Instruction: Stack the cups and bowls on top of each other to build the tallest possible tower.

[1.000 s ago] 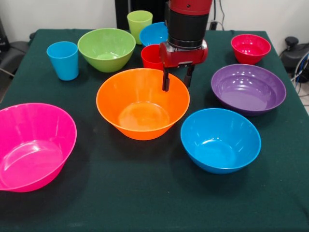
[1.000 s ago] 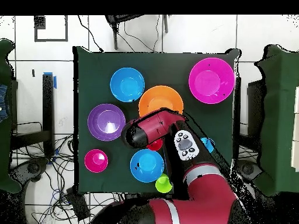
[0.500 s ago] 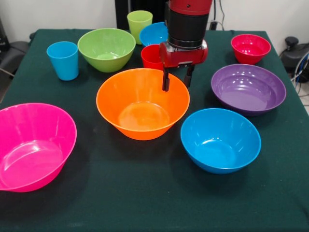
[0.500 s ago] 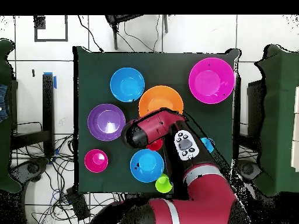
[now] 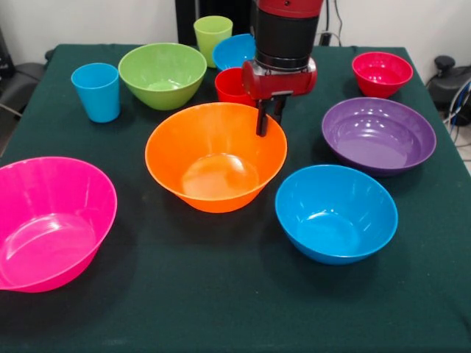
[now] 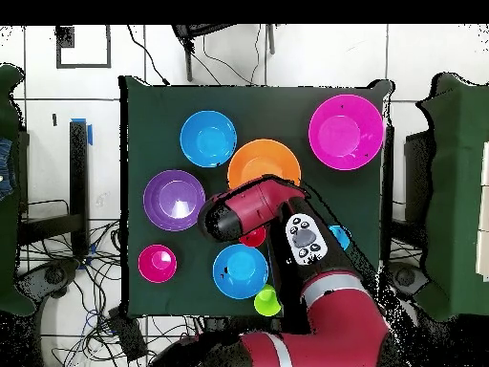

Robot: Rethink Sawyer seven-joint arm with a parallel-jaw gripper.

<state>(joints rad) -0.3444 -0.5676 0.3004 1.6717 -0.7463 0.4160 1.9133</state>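
Note:
The big orange bowl point(image 5: 213, 158) point(image 6: 260, 161) stands mid-table. My gripper point(image 5: 269, 123) is shut on its far right rim, one finger inside and one outside. Behind the gripper is the red cup point(image 5: 229, 86). The pink bowl point(image 5: 51, 220), a blue bowl point(image 5: 336, 213), the purple bowl point(image 5: 379, 134), the small red bowl point(image 5: 382, 73), the green bowl point(image 5: 163, 73) and a second blue bowl point(image 5: 234, 51) each stand alone. The light blue cup point(image 5: 96, 92) and the green cup point(image 5: 213, 33) are upright at the back. The arm point(image 6: 250, 208) hides the gripper from overhead.
The dark green cloth covers the table point(image 5: 221, 294). Cables and a black stand point(image 5: 188, 18) lie beyond its far edge. In the overhead view the arm covers the green bowl.
The fingers have closed on the orange bowl's rim. The bowl has shifted slightly toward the left of the front view.

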